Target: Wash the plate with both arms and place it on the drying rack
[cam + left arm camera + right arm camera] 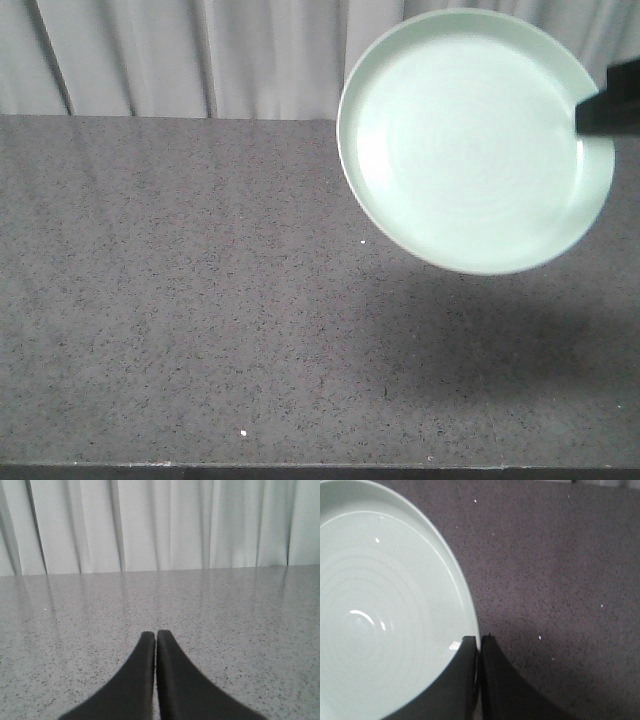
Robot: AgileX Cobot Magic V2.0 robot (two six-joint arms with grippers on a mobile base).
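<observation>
Right hand [479, 641] clamped on the rim of the round pale mint-green plate [475, 140], held clear above the dark speckled stone worktop [180, 300]. Left hand [156, 635] together, empty. An edge pinch may pivot, so move slowly and bring the left hand under the opposite rim.

Below me a dark grey speckled countertop [180, 300] stretches left to right; at its far edge hangs a pleated white curtain [150, 55].

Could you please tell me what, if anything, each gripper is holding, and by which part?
The right gripper holds the plate by its rim; the left gripper, shut, holds nothing.
</observation>
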